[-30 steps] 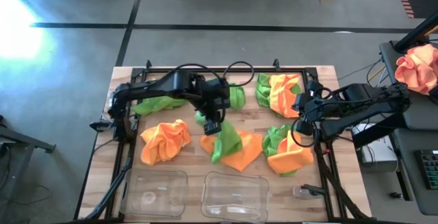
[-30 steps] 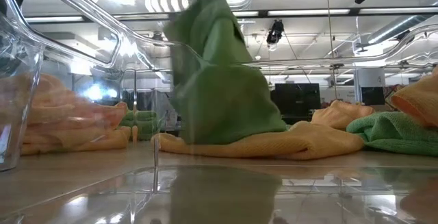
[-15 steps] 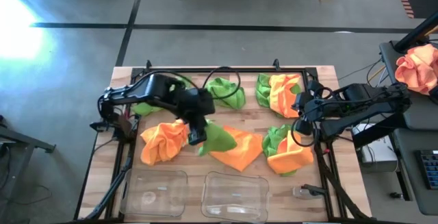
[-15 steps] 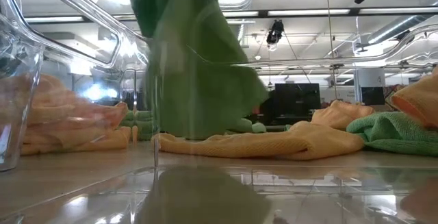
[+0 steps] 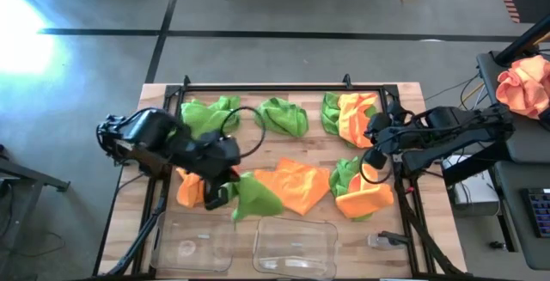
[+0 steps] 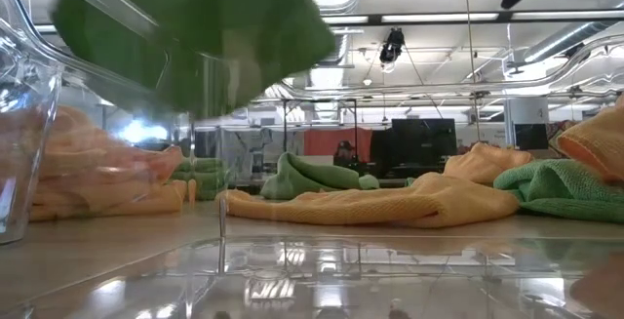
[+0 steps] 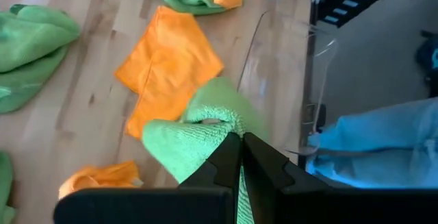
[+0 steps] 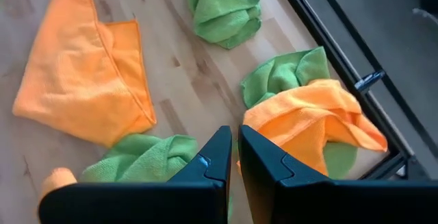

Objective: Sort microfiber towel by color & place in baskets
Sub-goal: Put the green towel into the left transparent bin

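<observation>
The left claw (image 5: 218, 197) pinches a green towel (image 5: 255, 197) hanging well above the counter (image 5: 258, 148), near the far rims of the two baskets (image 5: 293, 247). The right claw (image 5: 371, 155), fingers together and empty, hovers between towel piles by the counter's right edge.

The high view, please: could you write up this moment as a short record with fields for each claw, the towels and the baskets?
left claw: shut on a green towel, carried well above the two baskets
right claw: shut, holding nothing, above the right-hand pile
flat orange towel: lies mid-table, beside the carried towel
left basket: clear, no towel inside
right basket: clear, no towel inside
loose green towel: at the table's far edge
</observation>
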Tool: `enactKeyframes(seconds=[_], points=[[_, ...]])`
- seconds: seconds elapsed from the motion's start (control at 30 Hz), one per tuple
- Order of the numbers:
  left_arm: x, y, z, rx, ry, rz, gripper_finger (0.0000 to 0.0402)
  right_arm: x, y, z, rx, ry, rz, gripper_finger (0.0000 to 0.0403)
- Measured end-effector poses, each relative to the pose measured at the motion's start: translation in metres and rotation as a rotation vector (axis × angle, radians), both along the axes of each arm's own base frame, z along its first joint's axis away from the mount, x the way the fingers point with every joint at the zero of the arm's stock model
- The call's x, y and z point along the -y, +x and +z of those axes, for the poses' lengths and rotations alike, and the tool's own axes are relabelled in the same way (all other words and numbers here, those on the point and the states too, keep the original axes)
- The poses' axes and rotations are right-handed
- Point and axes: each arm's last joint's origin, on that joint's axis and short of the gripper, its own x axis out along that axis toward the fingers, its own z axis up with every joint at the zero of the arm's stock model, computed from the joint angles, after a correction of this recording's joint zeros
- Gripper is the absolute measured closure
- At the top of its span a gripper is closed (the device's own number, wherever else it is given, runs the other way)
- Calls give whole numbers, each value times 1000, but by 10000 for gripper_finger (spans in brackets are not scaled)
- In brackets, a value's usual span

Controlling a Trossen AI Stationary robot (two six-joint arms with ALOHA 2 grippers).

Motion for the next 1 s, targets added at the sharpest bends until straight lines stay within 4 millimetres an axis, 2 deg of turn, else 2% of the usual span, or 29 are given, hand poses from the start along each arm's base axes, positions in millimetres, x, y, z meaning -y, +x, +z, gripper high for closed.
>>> enactKeyframes(seconds=[0.23,0.47,0.8,1.0], points=[[27,-37,14,66,-66,39,401,-2,9,-5,-23,11,-32,381],[57,-61,16,78,-137,56,401,-4,19,-11,-57,9,-46,381],[100,-81,5,10,-199,9,401,-8,33,-20,-92,27,-93,381],[119,-87,-17,-62,-157,3,401,-10,41,-26,-122,31,-98,381]])
